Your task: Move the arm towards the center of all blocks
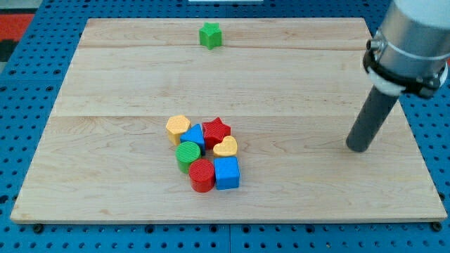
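Several blocks sit clustered in the lower middle of the wooden board [105, 84]: a yellow hexagon [178, 128], a blue block [193, 136], a red star [216, 131], a yellow heart [226, 147], a green cylinder [188, 154], a red cylinder [202, 175] and a blue cube [227, 172]. A green star [209, 35] stands alone near the view's top. My tip [358, 147] rests on the board at the view's right, well apart from the cluster, about level with the yellow heart.
The board lies on a blue pegboard table [28, 91]. The arm's grey body [415, 42] fills the view's top right corner above the rod.
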Robot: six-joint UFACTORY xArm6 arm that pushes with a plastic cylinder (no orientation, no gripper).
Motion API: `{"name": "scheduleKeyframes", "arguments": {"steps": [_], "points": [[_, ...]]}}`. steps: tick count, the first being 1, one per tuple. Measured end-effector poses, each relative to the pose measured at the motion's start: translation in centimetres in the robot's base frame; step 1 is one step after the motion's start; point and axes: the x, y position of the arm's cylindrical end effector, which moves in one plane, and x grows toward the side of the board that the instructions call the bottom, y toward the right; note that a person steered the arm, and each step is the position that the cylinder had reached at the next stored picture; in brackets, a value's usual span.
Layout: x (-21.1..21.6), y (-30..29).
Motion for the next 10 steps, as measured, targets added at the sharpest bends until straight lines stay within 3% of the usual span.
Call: {"name": "scheduleKeyframes", "arguments": {"steps": [5,10], "points": [[1.5,-18.3],[-1.0,-19.6]]}}
